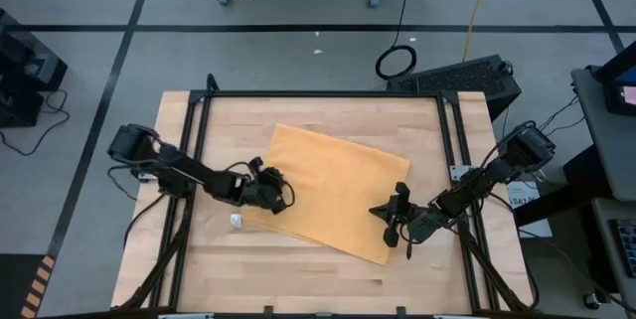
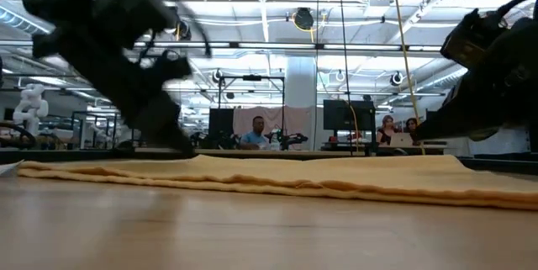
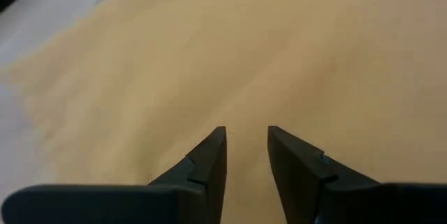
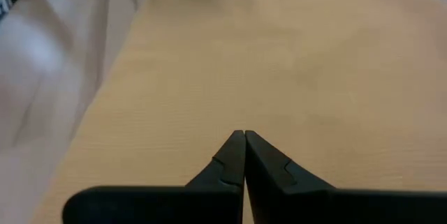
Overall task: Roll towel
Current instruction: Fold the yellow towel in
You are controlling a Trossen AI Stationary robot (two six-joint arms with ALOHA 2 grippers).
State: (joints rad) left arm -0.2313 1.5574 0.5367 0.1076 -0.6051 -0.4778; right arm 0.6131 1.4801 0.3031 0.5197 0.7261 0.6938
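The wooden table (image 1: pixel 298 269) carries the towel (image 1: pixel 338 185), a mustard-yellow cloth spread flat and skewed across its middle, with no roll started. The left gripper (image 1: pixel 273 198) sits at the towel's left edge, fingers (image 3: pixel 209 161) parted a little over the cloth with nothing between them. The right gripper (image 1: pixel 396 218) hovers over the towel's right side, fingers (image 4: pixel 234 158) pressed tight together, holding nothing. A small white object (image 1: pixel 237 222) lies on the table just off the towel's left corner; any writing on it is too small to read.
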